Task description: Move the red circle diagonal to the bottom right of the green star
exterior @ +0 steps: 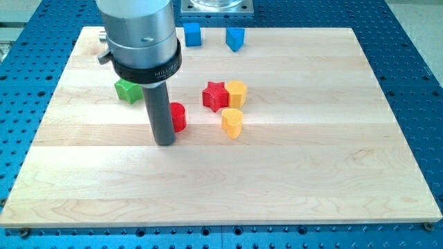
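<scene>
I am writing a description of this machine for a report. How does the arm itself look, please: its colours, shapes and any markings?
My arm ends in a wide silver-grey metal cylinder with a small knob on its left side. Below it sits a black ring with white lettering, too small to read fully. From the ring a straight dark grey round rod runs down to my tip. No cables show.

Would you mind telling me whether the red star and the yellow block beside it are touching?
Touching. The camera view shows the red star and the yellow block pressed side by side, with no wood visible between them.
</scene>
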